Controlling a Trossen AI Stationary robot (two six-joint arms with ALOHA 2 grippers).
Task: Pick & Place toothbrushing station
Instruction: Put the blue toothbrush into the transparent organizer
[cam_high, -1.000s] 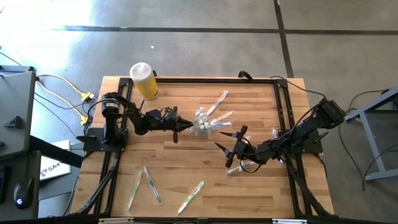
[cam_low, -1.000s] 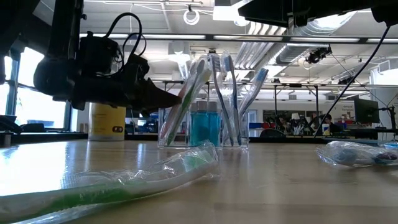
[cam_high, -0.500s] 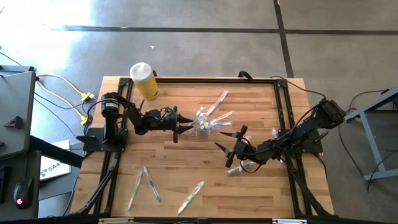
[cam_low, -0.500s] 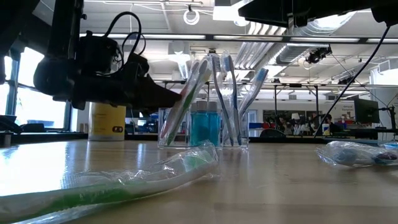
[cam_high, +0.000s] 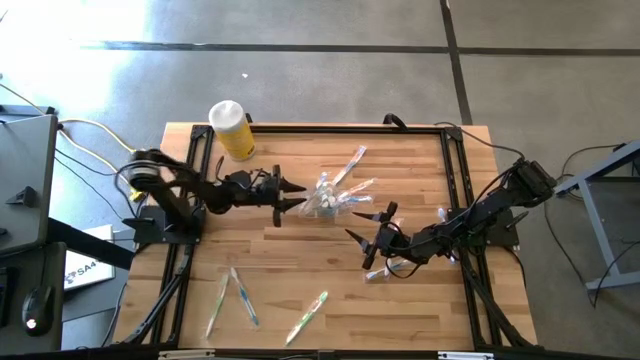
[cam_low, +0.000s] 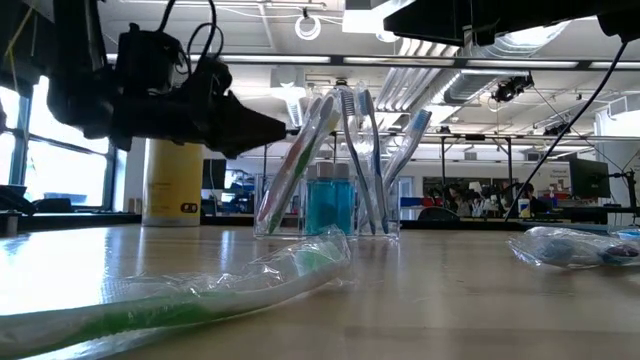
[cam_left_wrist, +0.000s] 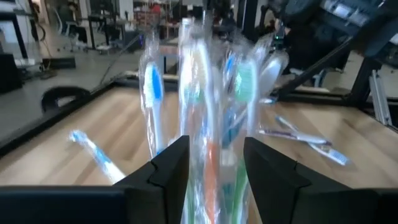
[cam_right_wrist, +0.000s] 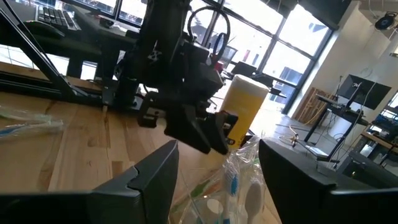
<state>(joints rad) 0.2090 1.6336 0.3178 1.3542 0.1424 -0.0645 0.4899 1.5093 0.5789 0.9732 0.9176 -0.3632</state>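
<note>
high view straight down, low view level, both share container (cam_high: 325, 197)

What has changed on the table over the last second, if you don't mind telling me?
The left end effector, which was shut at the toothbrushes in the clear container, has opened, let go and risen a little. The container, the loose wrapped toothbrushes, the yellow bottle and the right end effector stayed put.
</note>
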